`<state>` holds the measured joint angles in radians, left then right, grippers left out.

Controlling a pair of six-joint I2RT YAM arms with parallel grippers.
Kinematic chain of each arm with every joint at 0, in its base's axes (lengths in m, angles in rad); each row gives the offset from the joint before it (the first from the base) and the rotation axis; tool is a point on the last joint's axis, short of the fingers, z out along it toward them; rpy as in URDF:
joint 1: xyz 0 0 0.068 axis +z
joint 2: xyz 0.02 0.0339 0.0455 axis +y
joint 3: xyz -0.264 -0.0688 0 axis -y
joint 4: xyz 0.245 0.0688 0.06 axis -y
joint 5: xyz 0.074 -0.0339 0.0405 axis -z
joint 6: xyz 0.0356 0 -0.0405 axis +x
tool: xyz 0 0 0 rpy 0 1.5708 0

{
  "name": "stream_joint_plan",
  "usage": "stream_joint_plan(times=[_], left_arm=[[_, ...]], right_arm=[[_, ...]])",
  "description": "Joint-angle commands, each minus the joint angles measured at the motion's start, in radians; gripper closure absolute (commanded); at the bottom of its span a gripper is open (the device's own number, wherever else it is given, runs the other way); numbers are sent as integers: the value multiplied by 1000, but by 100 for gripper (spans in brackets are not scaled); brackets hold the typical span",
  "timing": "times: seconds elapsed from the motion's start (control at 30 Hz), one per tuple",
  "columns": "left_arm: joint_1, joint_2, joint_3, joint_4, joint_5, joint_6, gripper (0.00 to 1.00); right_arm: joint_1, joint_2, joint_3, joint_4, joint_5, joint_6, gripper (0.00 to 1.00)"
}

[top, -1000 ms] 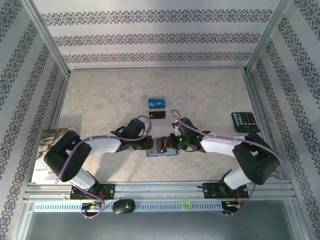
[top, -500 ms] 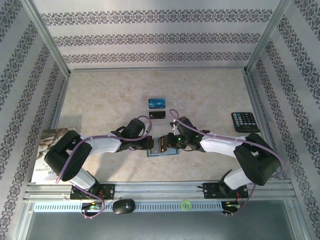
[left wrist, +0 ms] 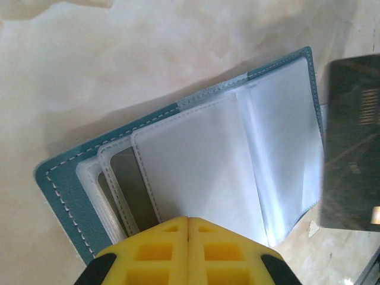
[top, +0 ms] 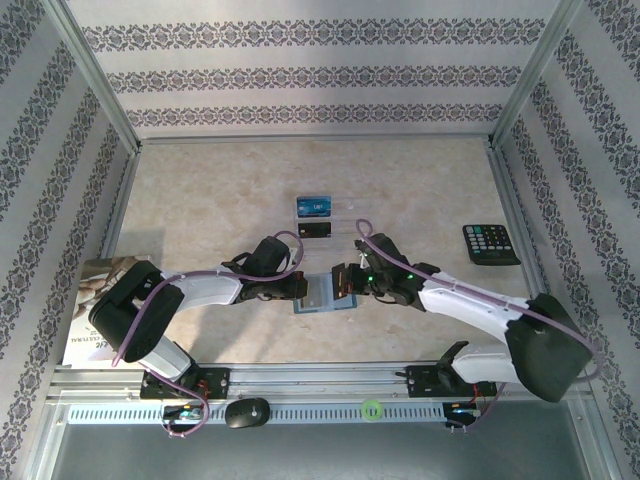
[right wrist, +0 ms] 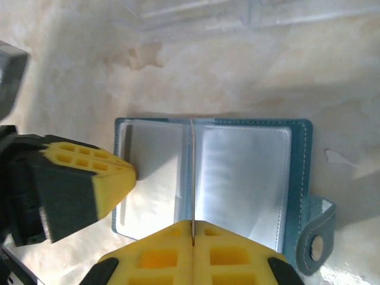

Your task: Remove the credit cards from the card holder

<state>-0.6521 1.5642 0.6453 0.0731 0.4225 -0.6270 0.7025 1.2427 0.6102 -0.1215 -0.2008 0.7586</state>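
Lighting bright, even, from overhead. Right wrist view: table (right wrist: 71, 71) carries soft shadows at 10 o'clock. Left wrist view: card holder (left wrist: 62, 196) sleeves washed out by glare at 3 o'clock.

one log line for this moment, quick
left claw: shut, tip on open card holder | right claw: shut on dark card | table: blue card, black card lying out
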Motion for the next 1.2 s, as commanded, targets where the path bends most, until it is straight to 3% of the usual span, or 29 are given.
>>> stream_joint_plan(times=[0.0,0.1,0.2,0.43,0.73,1.0,1.17], left_arm=[[22,-40,20,-80,-10,41,83],[30,-157,25,-47,-8,58,68],[50,-265,4,59,59,64,61],[151,-341,-109,515,291,-101,57],[163,-300,-188,883,344,-261,55],[162,-268,-200,983,356,-312,55],[162,-261,-199,999,363,-327,65]], right_arm=[[-7,-75,-1,-31,33,-80,100],[-33,-134,-3,19,-25,-124,100],[-80,-167,-26,150,-133,-137,100],[-184,-156,-100,581,-374,-13,100],[-165,-105,-155,928,-372,155,100],[-118,-68,-135,998,-376,181,100],[-106,-49,-130,1014,-373,189,100]])
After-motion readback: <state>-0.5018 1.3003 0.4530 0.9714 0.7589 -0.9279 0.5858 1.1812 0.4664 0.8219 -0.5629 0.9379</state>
